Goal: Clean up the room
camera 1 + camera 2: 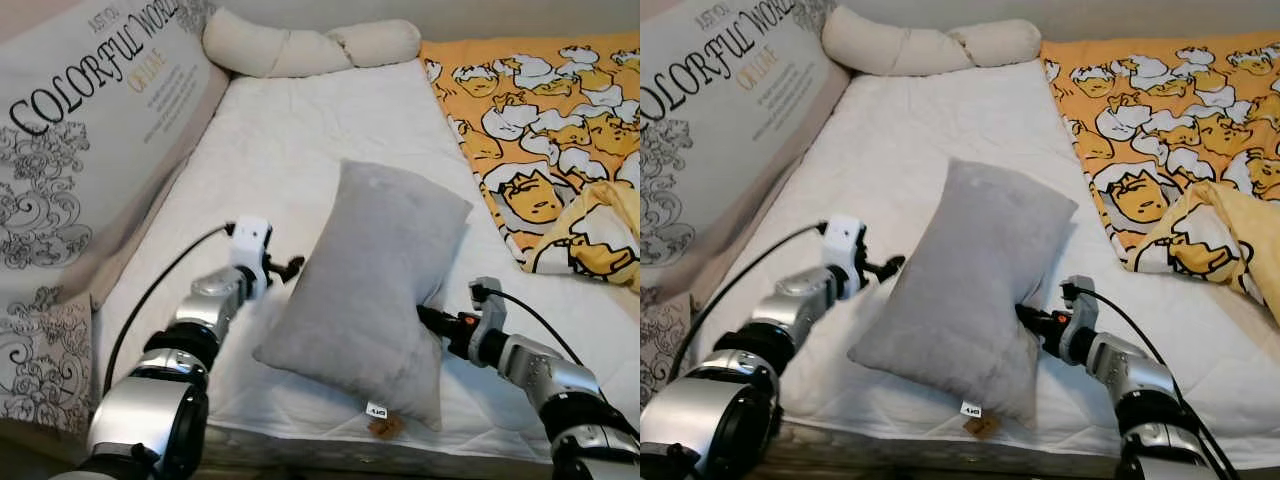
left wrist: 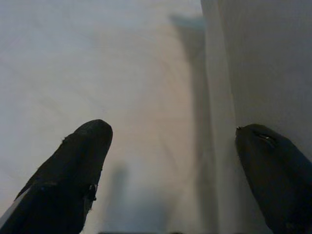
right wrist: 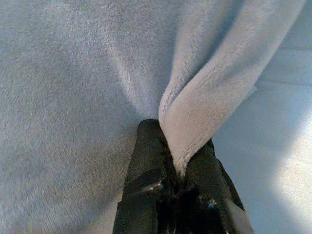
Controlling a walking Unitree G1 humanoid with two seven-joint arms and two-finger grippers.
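A grey plush pillow (image 1: 370, 290) lies tilted near the front edge of the white mattress (image 1: 290, 140). My right gripper (image 1: 428, 318) is shut on a fold of the grey pillow (image 3: 204, 122) at its right edge. My left gripper (image 1: 293, 267) stands open at the pillow's left edge. In the left wrist view one finger (image 2: 275, 180) touches the pillow's side (image 2: 263, 63) while the other finger (image 2: 73, 170) hangs over bare sheet.
A large printed cushion (image 1: 80, 150) leans along the left side. A cream twisted bolster (image 1: 310, 45) lies at the head of the bed. An orange cartoon blanket (image 1: 550, 140) is bunched on the right. The mattress's front edge (image 1: 330, 440) runs just below the pillow.
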